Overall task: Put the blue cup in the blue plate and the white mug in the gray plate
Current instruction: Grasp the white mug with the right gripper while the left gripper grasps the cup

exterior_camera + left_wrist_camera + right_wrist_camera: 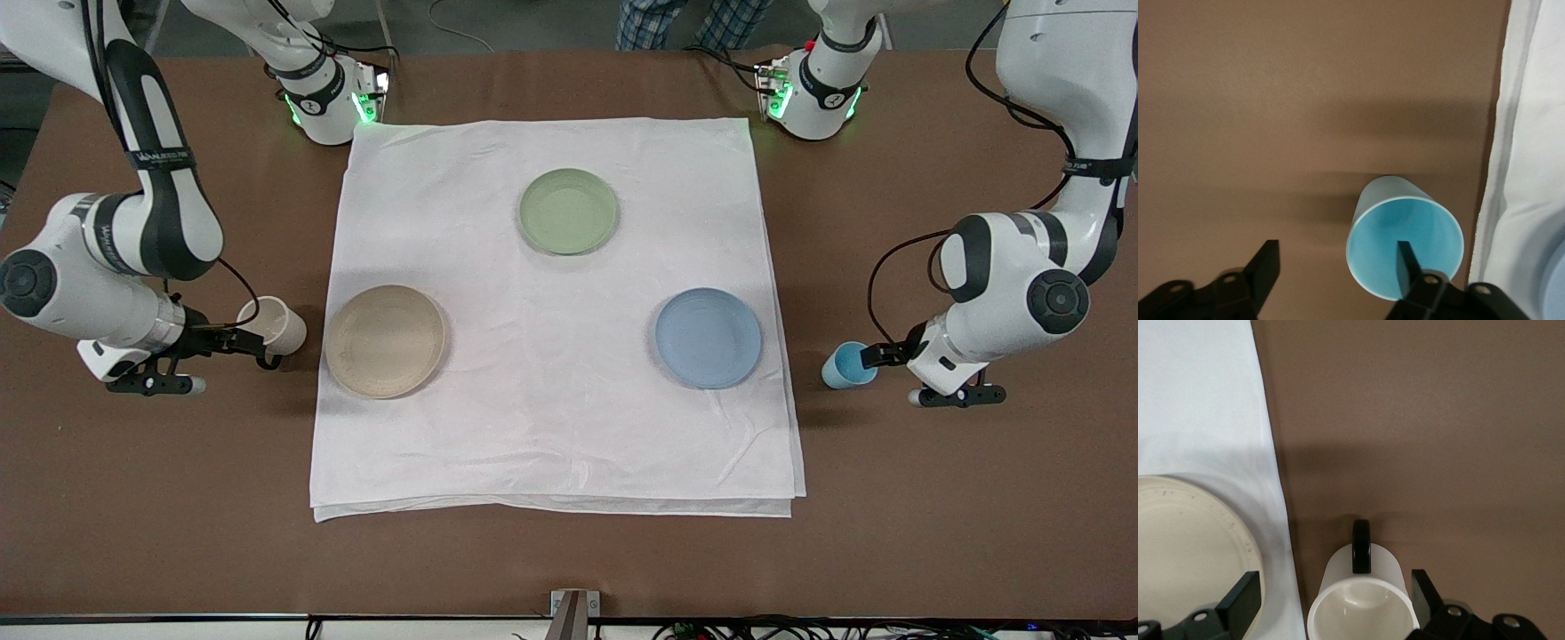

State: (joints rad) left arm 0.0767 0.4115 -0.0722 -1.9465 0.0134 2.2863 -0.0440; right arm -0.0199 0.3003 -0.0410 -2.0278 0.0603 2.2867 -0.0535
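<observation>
The blue cup stands on the bare brown table beside the cloth, at the left arm's end. My left gripper is open at it. In the left wrist view one finger is over the blue cup's opening and the other finger is outside, well apart. The white mug stands on the bare table beside the gray plate. My right gripper is open above it; in the right wrist view the mug sits between the fingers, dark handle pointing away. The blue plate is empty.
A white cloth covers the middle of the table and carries the plates. A pale green plate lies on it nearer the robots' bases. The gray plate and the blue plate's rim show in the wrist views.
</observation>
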